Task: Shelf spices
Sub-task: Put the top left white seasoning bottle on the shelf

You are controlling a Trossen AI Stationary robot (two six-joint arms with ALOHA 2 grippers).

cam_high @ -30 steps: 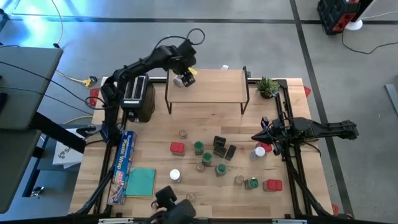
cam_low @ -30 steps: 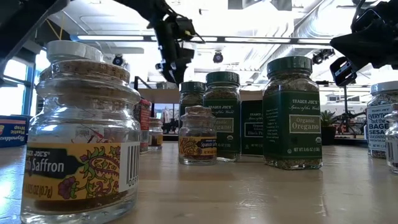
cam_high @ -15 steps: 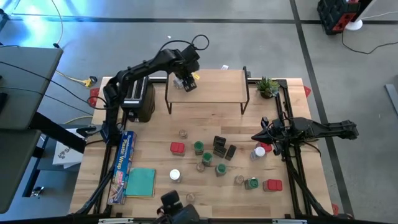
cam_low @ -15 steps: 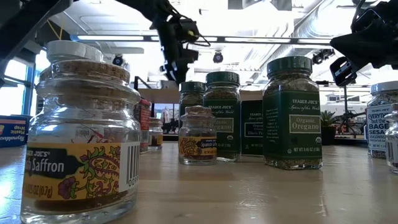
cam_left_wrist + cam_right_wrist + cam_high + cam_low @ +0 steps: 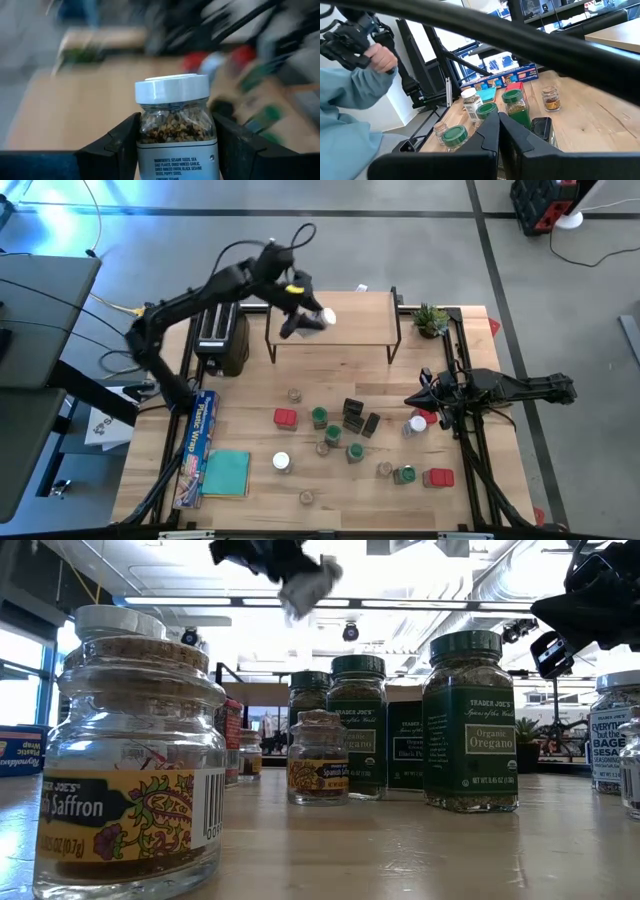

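Left gripper point(image 5: 308, 322) is clamped on a white-lidded jar point(image 5: 176, 125) of seed mix, fingers point(image 5: 119, 145) on both sides of the glass, lid poking past the tips. A second ago the gripper hung over the shelf's near-left corner with the jar between its jaws but not yet held; now the arm has swung further in over the shelf point(image 5: 350, 320), the jar looks tipped sideways in the high view and rides higher in the low view. The jaws also narrowed a little over that second, grip holds.

Under and just beyond the hand: wooden shelf top, bare. Behind the arm, black toaster point(image 5: 220, 335).

Judgement: mid-carry, jar over the target, needs to be righted and lowered before release or it may roll off.

Well away from the hand, the rest of the spices point(image 5: 345, 425) are loose on the table: green-lidded jars, red tins, black boxes. Right gripper point(image 5: 422, 398) waits near them, fingers together, holding nothing.
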